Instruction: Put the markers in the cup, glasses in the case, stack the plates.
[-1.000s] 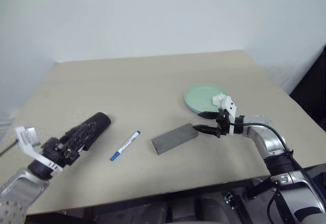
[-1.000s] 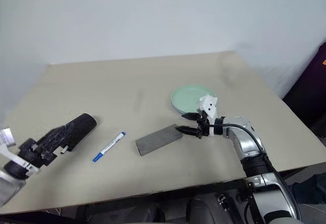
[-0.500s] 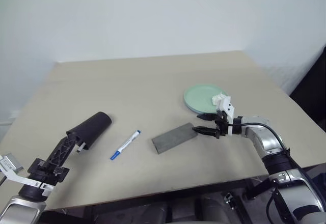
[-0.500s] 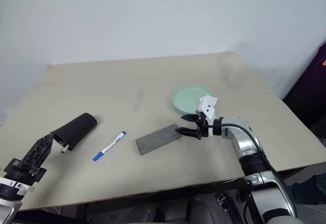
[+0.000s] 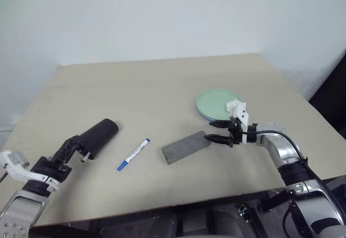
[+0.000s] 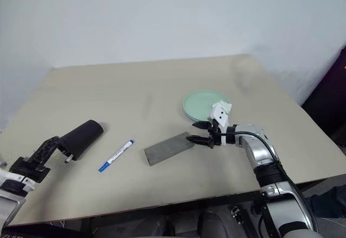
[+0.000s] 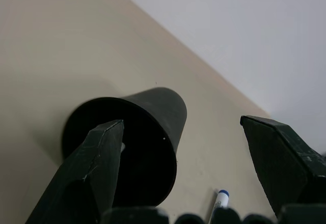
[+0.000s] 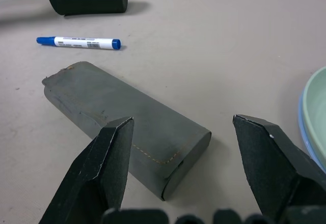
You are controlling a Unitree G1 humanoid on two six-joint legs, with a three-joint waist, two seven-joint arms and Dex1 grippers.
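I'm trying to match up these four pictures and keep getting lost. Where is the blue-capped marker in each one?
Left eye view: the marker lies lower left of centre, between the black cup and the grey case.
Right eye view: same spot, slightly further left.
Left wrist view: just its blue tip, at the bottom edge beside the cup.
Right wrist view: upper left, beyond the case.
Shared landmark: the toppled cup beside it.

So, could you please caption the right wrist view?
Open right hand poised over the closed grey glasses case, blue-capped marker beyond.
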